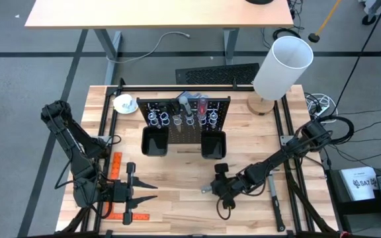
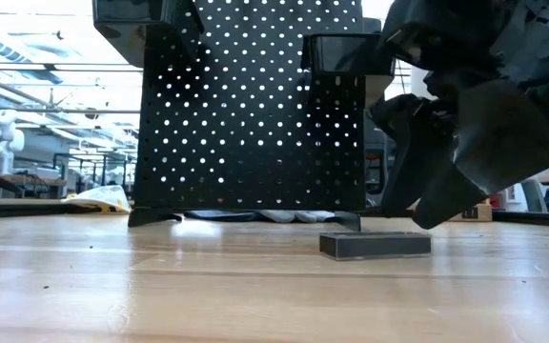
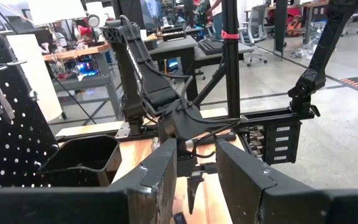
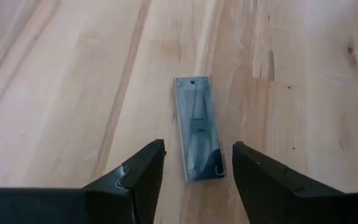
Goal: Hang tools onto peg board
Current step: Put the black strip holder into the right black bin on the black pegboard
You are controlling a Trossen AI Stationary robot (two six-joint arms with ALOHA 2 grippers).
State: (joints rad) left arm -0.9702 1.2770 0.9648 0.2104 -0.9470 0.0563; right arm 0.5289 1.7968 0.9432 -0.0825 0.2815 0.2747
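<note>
The pale wooden plank tabletop [image 1: 177, 198] fills the middle of the overhead view, edged by a black metal frame. Standing upright toward its far side is the black perforated peg board [image 1: 184, 116], which carries a row of silvery wire ring holders [image 1: 177, 119] with a few tools already hanging there, among them a red-handled screwdriver [image 1: 203, 104]; two black square bins [image 1: 155, 141] sit along its lower edge, one to each side. Behind the board's right end stands a tall white cylinder [image 1: 282, 67] on a round wooden base. The two dark arms reach in from the left and right sides. The left arm waits at the near left of the tabletop, its left pincer [image 1: 152, 192] spread open with nothing between its fingers, pointing toward the middle of the table beside an orange ruler-like strip [image 1: 116, 165]. The right arm stretches in from the right, and its right pincer [image 4: 194, 165] hovers low over a small flat dark rectangular case with a clear, silvery-edged cover [image 4: 197, 127], which lies flat on the bare wood in front of the peg board and well apart from it. The right pincer's fingers stand partly open, one to either side of the case's near end, gripping nothing; whether they touch it cannot be told.
</note>
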